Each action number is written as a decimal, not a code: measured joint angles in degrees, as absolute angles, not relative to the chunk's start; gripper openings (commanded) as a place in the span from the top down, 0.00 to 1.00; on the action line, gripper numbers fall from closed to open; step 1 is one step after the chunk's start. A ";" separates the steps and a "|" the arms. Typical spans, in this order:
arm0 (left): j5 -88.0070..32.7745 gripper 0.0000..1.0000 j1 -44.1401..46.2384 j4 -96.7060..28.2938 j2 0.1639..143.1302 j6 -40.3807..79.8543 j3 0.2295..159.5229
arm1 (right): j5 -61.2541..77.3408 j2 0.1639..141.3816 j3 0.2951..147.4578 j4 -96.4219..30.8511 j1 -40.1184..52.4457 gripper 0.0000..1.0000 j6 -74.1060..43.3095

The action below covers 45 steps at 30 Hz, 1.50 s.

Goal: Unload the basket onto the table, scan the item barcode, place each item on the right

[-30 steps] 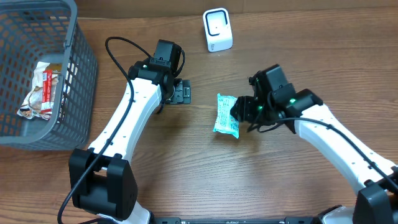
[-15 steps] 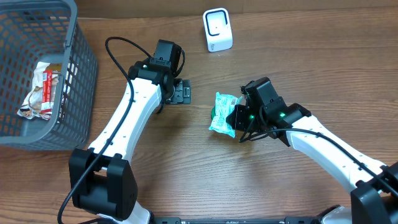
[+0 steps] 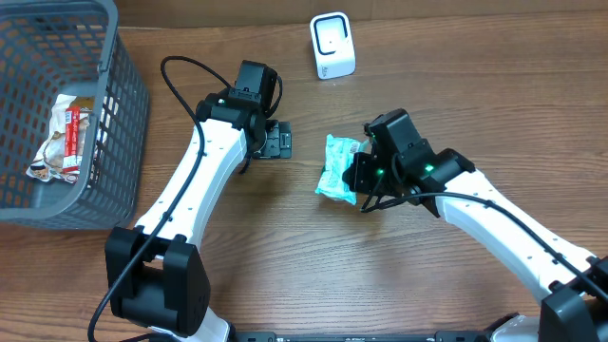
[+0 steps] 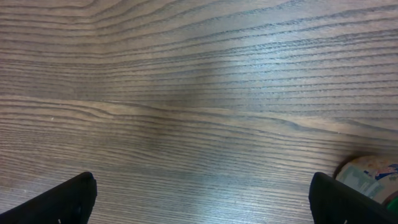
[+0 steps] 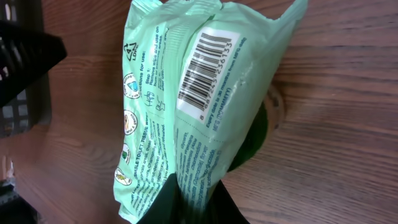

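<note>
**Overhead and wrist views, barcode-scanning station.** A wood-grain table (image 3: pixel 456 85) carries all items. At its left edge stands a grey mesh basket (image 3: pixel 128 114), and inside it lies a crumpled red-and-white wrapper (image 3: pixel 65 138).

The left arm (image 3: pixel 204 180) reaches up the middle-left of the table. The left gripper (image 3: pixel 276 142) hangs low over bare wood with its jaws spread wide and nothing between them. In the left wrist view its dark fingers (image 4: pixel 62 199) sit at opposite bottom corners.

The right arm (image 3: pixel 494 209) enters from the lower right. The right gripper (image 3: pixel 359 177) is clamped narrowly on the right-hand edge of the item, and its wrist covers that edge from above.

A small white scanner (image 3: pixel 332 45) stands upright near the far edge of the table. It is well apart from the item, with open wood between them.

The item, a mint-green soft packet (image 3: pixel 337 167), is near the table's centre, just to the right of the left gripper and apart from it. It is raised off the wood.

In the right wrist view the packet (image 5: pixel 186 112) appears creased and folded along its length. Small round icons and fine print cover its left panel. A white label bearing the barcode (image 5: pixel 204 67) faces the wrist camera, tilted slightly off vertical, with its digits only partly legible. A dark finger (image 5: pixel 165 208) pinches the packet's lower end.
</note>
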<state>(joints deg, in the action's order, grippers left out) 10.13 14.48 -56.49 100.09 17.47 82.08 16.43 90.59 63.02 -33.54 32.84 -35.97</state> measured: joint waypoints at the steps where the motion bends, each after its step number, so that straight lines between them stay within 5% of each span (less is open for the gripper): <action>1: 10.13 0.00 14.48 -56.47 100.09 17.47 82.08 | 16.27 90.59 63.02 -33.43 33.36 0.96 -35.99; 23: 10.13 0.00 14.11 -56.49 100.09 17.50 82.08 | 2.96 96.29 63.02 -26.46 50.39 0.92 -35.29; 29: 10.13 0.00 14.11 -56.51 100.09 17.47 82.08 | 2.57 99.29 63.02 -26.06 51.24 0.60 -34.92; 39: 10.13 0.00 14.11 -56.31 100.09 17.50 82.08 | 1.65 99.29 64.86 -27.22 51.24 0.52 -31.66; 45: 10.13 0.00 14.11 -56.29 100.09 17.47 82.08 | -3.86 99.29 75.57 -36.03 50.63 0.34 -28.25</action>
